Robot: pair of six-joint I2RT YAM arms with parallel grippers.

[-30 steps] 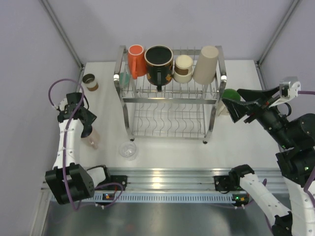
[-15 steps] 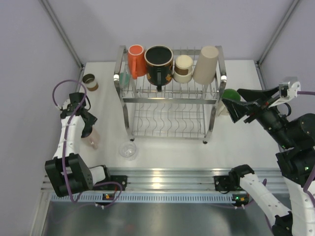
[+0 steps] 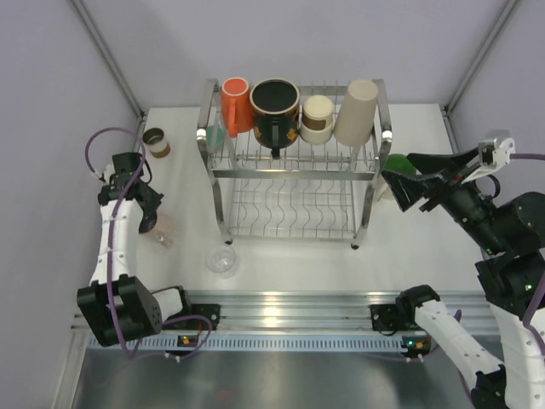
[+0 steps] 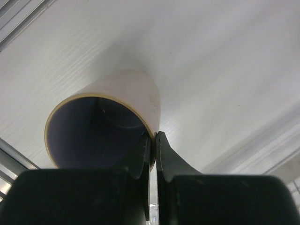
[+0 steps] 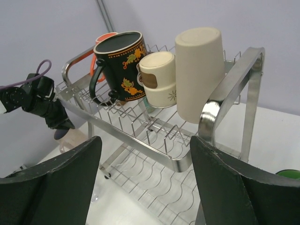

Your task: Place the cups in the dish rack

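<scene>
White table point(image 3: 426, 247), near edge first: a clear cup point(image 3: 221, 260) stands alone at lower left-centre of the overhead frame, untouched. Just beyond it, at mid-left, the left gripper point(image 4: 153, 140) is pinched tight on the rim of the pink cup point(image 4: 123, 89), one finger inside the mouth and one outside, with the wall between them (wrist view shows no gap). Cup base on the table or barely off it; cannot tell which.

At mid-right the right gripper point(image 5: 145, 187) hangs with jaws wide apart, nothing between them. A green cup point(image 3: 398, 162) shows just past its fingertips, beside the rack's right post.

Centre frame, the dish rack point(image 3: 294, 173). Top tier carries teal cup point(image 3: 215, 134), orange mug point(image 3: 235, 104), black patterned mug point(image 3: 274, 109), brown-cream paper cup point(image 3: 318, 118) and tall beige cup point(image 3: 356, 111). No cup seen on the lower tier. Farthest, upper left, a small brown cup point(image 3: 156, 141) on the table.

Step in hand, as I read it: grasp made on the pink cup, lift pending. The next move calls for raising it off the table, carrying it rightward to the rack and seating it in a free slot without the thin rim pinch slipping.
</scene>
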